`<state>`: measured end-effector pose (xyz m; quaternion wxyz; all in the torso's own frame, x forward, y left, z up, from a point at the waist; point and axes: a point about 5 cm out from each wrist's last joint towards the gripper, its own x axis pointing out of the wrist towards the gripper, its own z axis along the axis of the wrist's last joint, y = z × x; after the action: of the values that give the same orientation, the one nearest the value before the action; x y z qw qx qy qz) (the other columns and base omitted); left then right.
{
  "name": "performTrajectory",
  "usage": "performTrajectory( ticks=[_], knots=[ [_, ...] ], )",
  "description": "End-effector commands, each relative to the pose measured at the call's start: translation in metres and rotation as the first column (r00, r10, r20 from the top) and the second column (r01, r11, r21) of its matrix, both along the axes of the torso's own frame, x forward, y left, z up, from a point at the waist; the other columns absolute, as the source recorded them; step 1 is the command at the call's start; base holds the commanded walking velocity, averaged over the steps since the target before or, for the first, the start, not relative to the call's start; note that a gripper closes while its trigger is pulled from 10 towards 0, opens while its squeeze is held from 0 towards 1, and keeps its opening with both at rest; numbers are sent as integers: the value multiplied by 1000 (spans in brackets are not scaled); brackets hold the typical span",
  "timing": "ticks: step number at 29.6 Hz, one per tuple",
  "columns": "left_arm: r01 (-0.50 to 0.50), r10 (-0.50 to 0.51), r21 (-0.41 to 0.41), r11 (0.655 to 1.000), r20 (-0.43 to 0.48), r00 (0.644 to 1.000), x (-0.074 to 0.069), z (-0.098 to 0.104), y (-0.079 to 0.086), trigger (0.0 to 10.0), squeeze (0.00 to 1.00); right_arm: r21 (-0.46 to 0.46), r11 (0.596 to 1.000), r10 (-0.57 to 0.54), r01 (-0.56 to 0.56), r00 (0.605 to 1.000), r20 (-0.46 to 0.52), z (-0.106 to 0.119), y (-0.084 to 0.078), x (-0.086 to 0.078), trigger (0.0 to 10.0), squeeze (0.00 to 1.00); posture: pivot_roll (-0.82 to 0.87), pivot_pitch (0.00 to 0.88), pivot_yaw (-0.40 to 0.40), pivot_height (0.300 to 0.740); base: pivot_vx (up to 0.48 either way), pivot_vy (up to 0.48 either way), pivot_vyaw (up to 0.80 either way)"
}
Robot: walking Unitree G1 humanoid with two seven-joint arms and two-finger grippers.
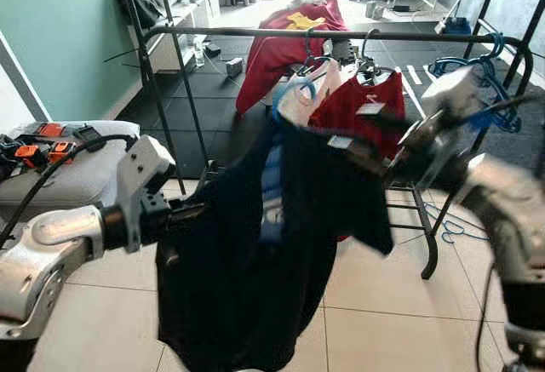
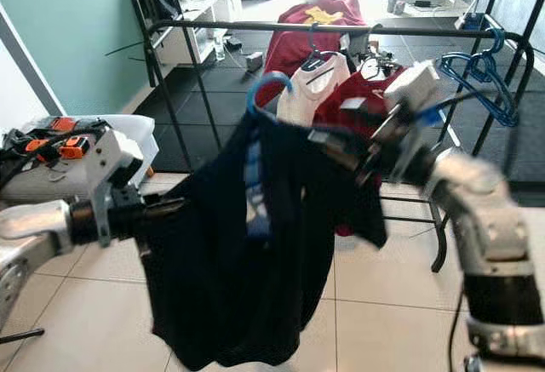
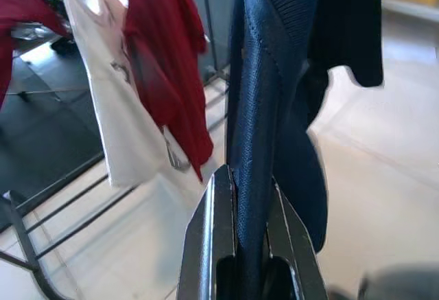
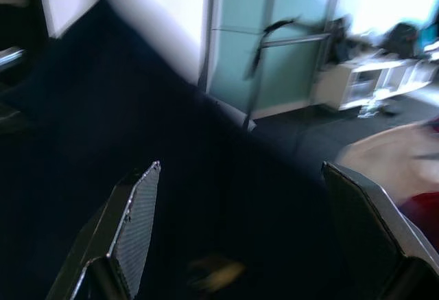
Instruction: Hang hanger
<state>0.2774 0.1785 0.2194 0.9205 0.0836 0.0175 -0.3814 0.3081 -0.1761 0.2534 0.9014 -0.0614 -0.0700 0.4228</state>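
Note:
A dark navy shirt (image 1: 247, 261) hangs on a blue hanger whose hook (image 1: 294, 91) rises in front of the black clothes rail (image 1: 255, 31) without touching it. My left gripper (image 3: 248, 183) is shut on a fold of the shirt's fabric at its left side (image 1: 183, 210). My right gripper (image 4: 240, 169) is blurred and reaches to the shirt's right shoulder (image 1: 362, 151). Its fingers (image 4: 134, 224) stand wide apart, with dark cloth just in front of them. A white top (image 1: 319, 91) and a red shirt (image 1: 366, 108) hang on the rail behind.
A red garment (image 1: 285, 48) lies behind the rail, and empty blue hangers (image 1: 485, 74) hang at its right end. A white cushioned seat (image 1: 77, 176) with orange-black gear stands at the left. The rack's foot (image 1: 430, 261) rests on the tiled floor.

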Motion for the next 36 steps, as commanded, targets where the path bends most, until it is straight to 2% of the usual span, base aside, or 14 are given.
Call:
performTrajectory(
  ticks=[1, 2, 3, 5, 6, 11, 14, 16, 19, 25, 26, 31, 33, 36],
  knots=[
    [-57, 57, -31, 998, 21, 998, 2, 3, -4, 0, 0, 21, 999, 28, -28, 1000, -1, -1, 17, -2, 10000, 0, -102, 45, 58, 740, 0, 0, 0],
    [-73, 74, -57, 996, 18, 997, 1, 2, -10, 2157, 0, 53, 999, 11, -11, 1000, -15, -3, 23, 2, 10000, 0, -97, 46, 52, 740, 0, 0, 0],
    [-73, 74, -57, 996, 18, 997, 1, 2, -10, 2157, 0, 53, 999, 11, -11, 1000, -15, -3, 23, 2, 10000, 0, -97, 46, 52, 740, 0, 0, 0],
    [-84, 86, -88, 993, 24, 996, -1, 3, -20, 4275, 0, 109, 994, -28, 31, 999, -34, -5, 30, 10, 10000, 0, -92, 44, 45, 740, 0, 0, 0],
    [-95, 99, -98, 991, 29, 995, -1, 4, -25, 4471, 0, 128, 991, -29, 34, 999, -46, -6, 34, 12, 10000, 0, -84, 45, 42, 740, 0, 0, 0],
    [-133, 137, -115, 985, 29, 990, 0, 5, -30, 4667, 0, 145, 989, 6, 3, 998, -64, -9, 41, 10, 10000, 0, -80, 46, 38, 740, 0, 0, 0],
    [-189, 194, -138, 972, 26, 981, 4, 8, -37, 4706, 0, 132, 980, 162, -151, 984, -74, -11, 53, -8, 10000, 0, -74, 45, 34, 740, 0, 0, 0],
    [-189, 194, -138, 972, 26, 981, 4, 8, -37, 4706, 0, 132, 980, 162, -151, 984, -74, -11, 53, -8, 10000, 0, -74, 45, 34, 740, 0, 0, 0],
    [-223, 232, -173, 959, 37, 972, 8, 14, -45, 4588, 0, 92, 922, 384, -376, 918, -98, -11, 50, -37, 10000, 0, -78, 44, 35, 740, 0, 0, 0],
    [-242, 254, -181, 953, 44, 966, 11, 19, -46, 4431, 0, 69, 885, 465, -460, 872, -153, -16, 44, -51, 10000, 0, -83, 42, 37, 740, 0, 0, 0],
    [-240, 254, -192, 952, 51, 966, 11, 23, -46, 4235, 0, -6, 902, 422, -431, 885, -196, -28, 41, -50, 10000, 0, -87, 40, 41, 740, 0, 0, 0],
    [-239, 255, -202, 950, 54, 965, 11, 26, -47, 4118, 0, -70, 945, 301, -320, 932, -202, -38, 38, -37, 10000, 0, -86, 39, 41, 740, 0, 0, 0],
    [-259, 278, -217, 941, 61, 959, 11, 30, -46, 3569, 0, -75, 997, 18, -28, 992, -126, -35, 25, -2, 10000, 0, -79, 36, 40, 740, 0, 0, 0],
    [-268, 288, -232, 935, 57, 956, 10, 33, -47, 3529, 0, -43, 988, -152, 149, 986, -74, -25, 11, 16, 10000, 0, -78, 36, 39, 740, 0, 0, 0]
  ],
)
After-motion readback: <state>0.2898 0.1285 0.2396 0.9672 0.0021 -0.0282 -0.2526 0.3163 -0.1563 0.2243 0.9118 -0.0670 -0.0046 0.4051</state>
